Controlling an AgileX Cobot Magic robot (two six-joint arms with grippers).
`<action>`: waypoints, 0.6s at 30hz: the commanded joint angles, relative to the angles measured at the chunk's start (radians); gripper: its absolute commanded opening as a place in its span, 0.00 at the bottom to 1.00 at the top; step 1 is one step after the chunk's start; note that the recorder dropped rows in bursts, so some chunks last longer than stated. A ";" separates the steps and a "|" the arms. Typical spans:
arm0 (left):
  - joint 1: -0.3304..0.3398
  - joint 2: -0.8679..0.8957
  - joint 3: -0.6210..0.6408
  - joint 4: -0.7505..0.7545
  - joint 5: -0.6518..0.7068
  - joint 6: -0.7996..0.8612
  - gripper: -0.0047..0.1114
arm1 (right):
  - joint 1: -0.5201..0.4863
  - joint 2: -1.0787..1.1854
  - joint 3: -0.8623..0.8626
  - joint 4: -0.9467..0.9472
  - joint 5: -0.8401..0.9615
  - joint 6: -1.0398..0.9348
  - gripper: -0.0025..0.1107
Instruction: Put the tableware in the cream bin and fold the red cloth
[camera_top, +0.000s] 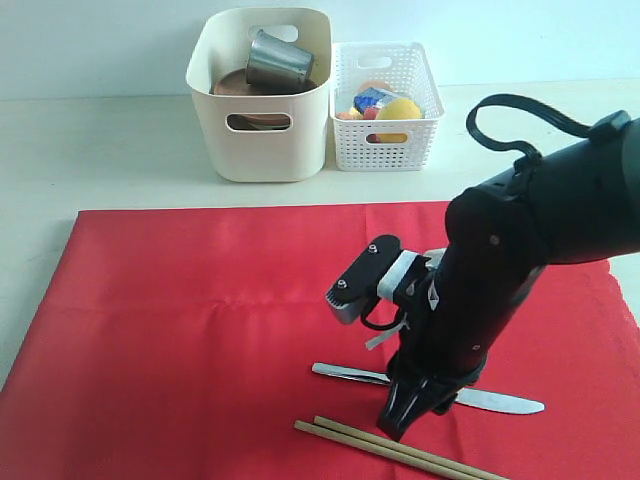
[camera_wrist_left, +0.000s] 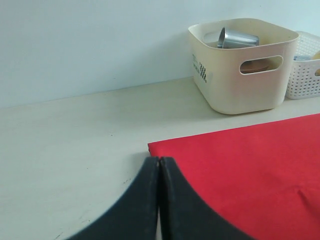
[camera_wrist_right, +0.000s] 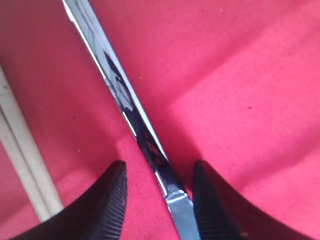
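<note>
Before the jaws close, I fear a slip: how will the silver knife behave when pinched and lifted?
The knife looks like rigid polished metal, so it should probably stay stiff but may slip in a pinch. It lies flat and thin on the red cloth, so lifting it might snag or wrinkle the fabric. Flat, it is unlikely to roll.

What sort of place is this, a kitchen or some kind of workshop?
Most likely a robot test bench, not a real kitchen: a bare pale table against a blank wall, a red cloth staged with a knife and chopsticks, and a black robot arm reaching over them.
</note>
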 joint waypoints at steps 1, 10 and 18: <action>0.001 -0.007 0.003 0.000 -0.002 0.000 0.06 | 0.003 0.017 0.003 -0.010 -0.012 -0.012 0.37; 0.001 -0.007 0.003 0.000 -0.002 0.000 0.06 | 0.003 0.018 0.003 -0.010 -0.012 -0.012 0.14; 0.001 -0.007 0.003 0.000 -0.002 0.000 0.06 | 0.003 0.018 0.003 -0.010 -0.016 -0.010 0.02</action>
